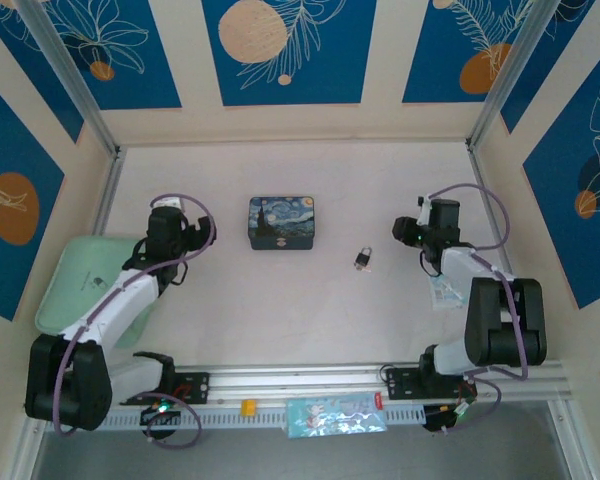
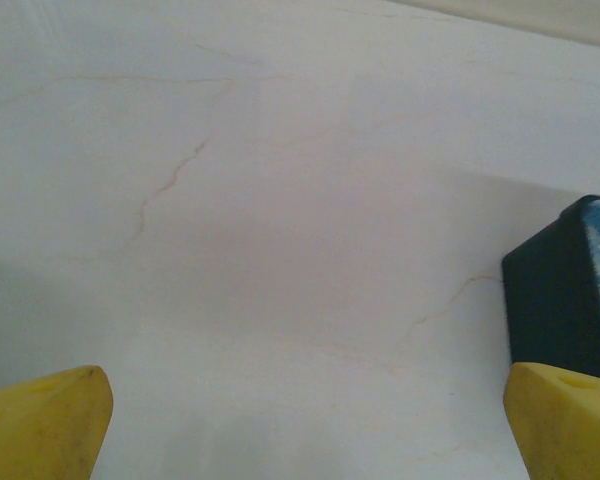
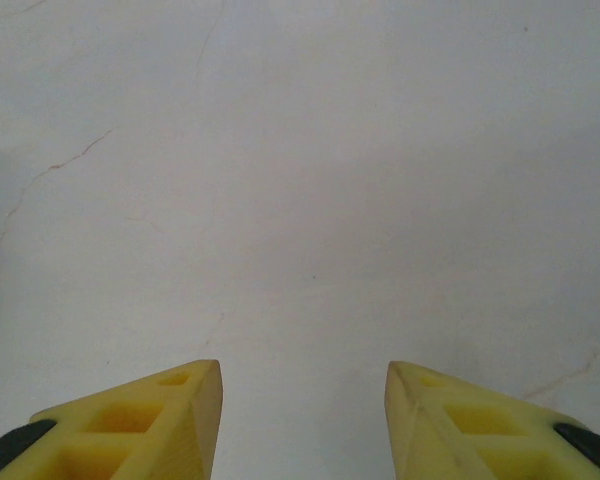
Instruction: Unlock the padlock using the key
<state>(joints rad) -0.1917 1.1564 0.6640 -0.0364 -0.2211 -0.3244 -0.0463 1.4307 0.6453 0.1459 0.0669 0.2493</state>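
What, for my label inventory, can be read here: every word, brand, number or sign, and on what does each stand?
No text in these views can be read.
Painted box: a pale mark near its lower edge, too small to read.
Green pad: a small dark logo, too blurred to read.
Patterned packet on the near rail: its print is too small to read.

Overhead rear cam, two low wrist cams.
Top looks down on blue rectangular starry-painted box; left wrist, close left of it, shares it; right wrist hugs white veined tabletop.
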